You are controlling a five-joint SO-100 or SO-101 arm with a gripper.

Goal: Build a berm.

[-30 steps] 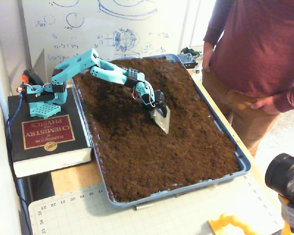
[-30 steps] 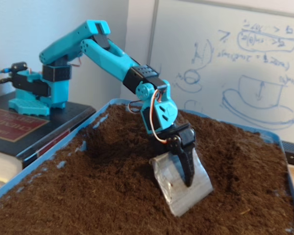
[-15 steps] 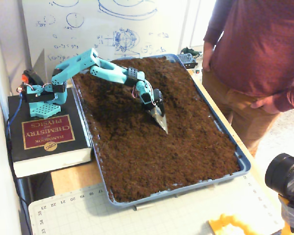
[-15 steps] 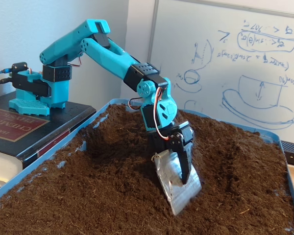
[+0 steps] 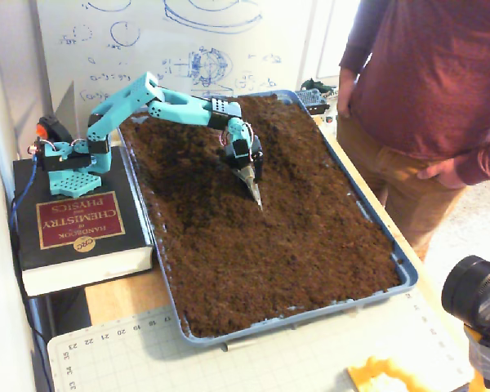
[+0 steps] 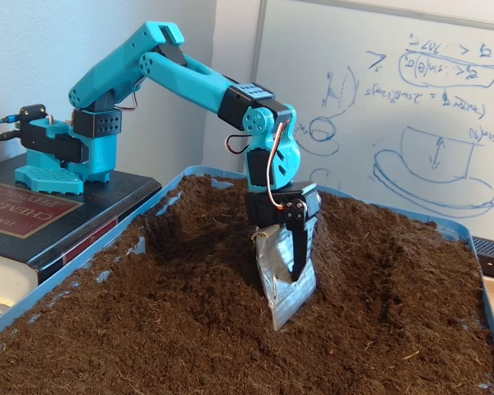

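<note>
The blue tray point(image 5: 408, 273) is filled with dark brown soil. The berm point(image 5: 298, 163) is a rounded hump running along the tray just right of the gripper in a fixed view, and it also rises right of the gripper in another fixed view point(image 6: 366, 243). My teal arm reaches from the left. The gripper point(image 5: 254, 188) points down, shut on a silvery flat blade point(image 6: 284, 288) whose tip is stuck into the soil at the hump's left foot. A hollow point(image 6: 206, 239) lies on its left.
The arm's base stands on a thick chemistry handbook point(image 5: 77, 224) left of the tray. A person point(image 5: 425, 90) stands at the tray's right side. A camera point(image 5: 478, 298) and a yellow object point(image 5: 384, 377) are at the front right on a cutting mat point(image 5: 147, 359).
</note>
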